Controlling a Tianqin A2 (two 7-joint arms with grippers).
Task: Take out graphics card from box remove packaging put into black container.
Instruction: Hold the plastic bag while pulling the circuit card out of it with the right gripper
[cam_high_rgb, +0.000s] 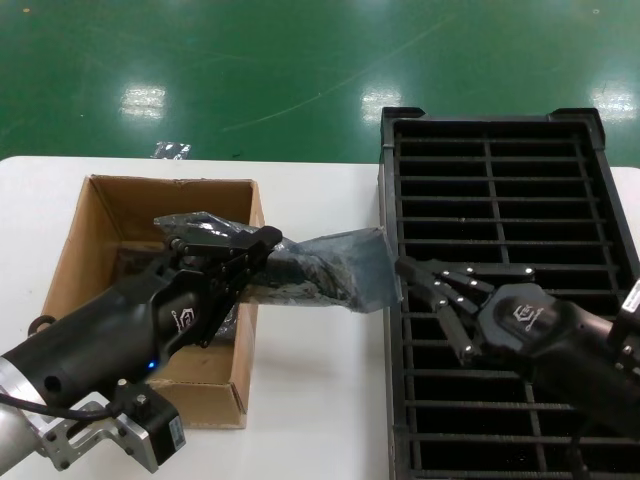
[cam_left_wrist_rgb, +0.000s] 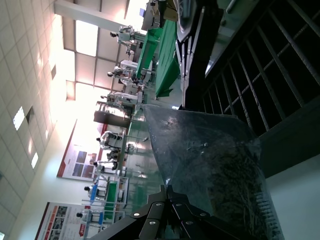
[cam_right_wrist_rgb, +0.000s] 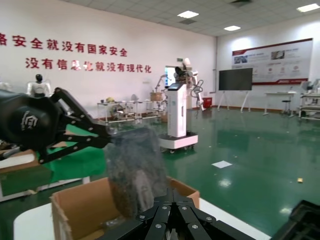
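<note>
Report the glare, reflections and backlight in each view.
Head view: ceiling lamps glare as white patches on the green floor, and the packaging shows a soft sheen. Left wrist view: bright overhead light washes out the hall behind the packaging. Right wrist view: even ceiling-panel light, with mild reflections on the floor.
</note>
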